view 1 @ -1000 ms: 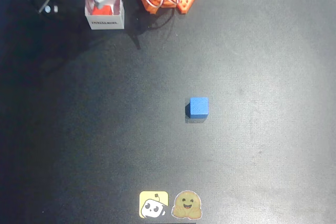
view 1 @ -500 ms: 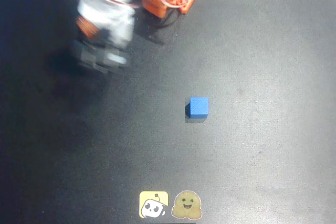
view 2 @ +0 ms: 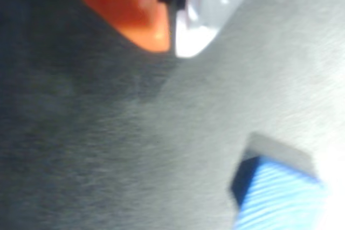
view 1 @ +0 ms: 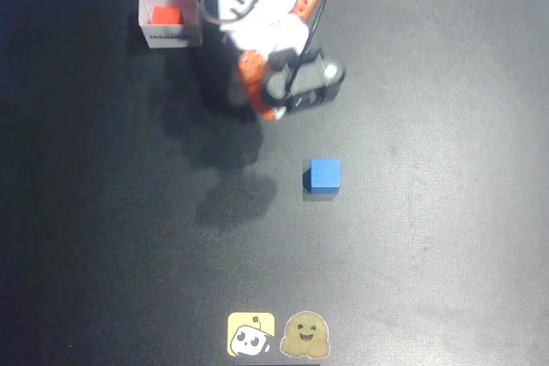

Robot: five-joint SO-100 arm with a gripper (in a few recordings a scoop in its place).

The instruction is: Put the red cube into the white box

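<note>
With the red cube [view 1: 166, 15] inside the box [view 1: 170, 38], the empty pinched-together gripper [view 2: 172, 39] could only nudge the blue cube [view 1: 325, 174] at its five o'clock.

The tabletop [view 1: 446, 237] is a dark, matt sheet with a fine grain. The white box [view 1: 171, 37] looks like thin cardboard, the red cube [view 1: 166, 15] inside it plain and matt. The pincer [view 2: 172, 39] has smooth orange and white plastic tips.
</note>
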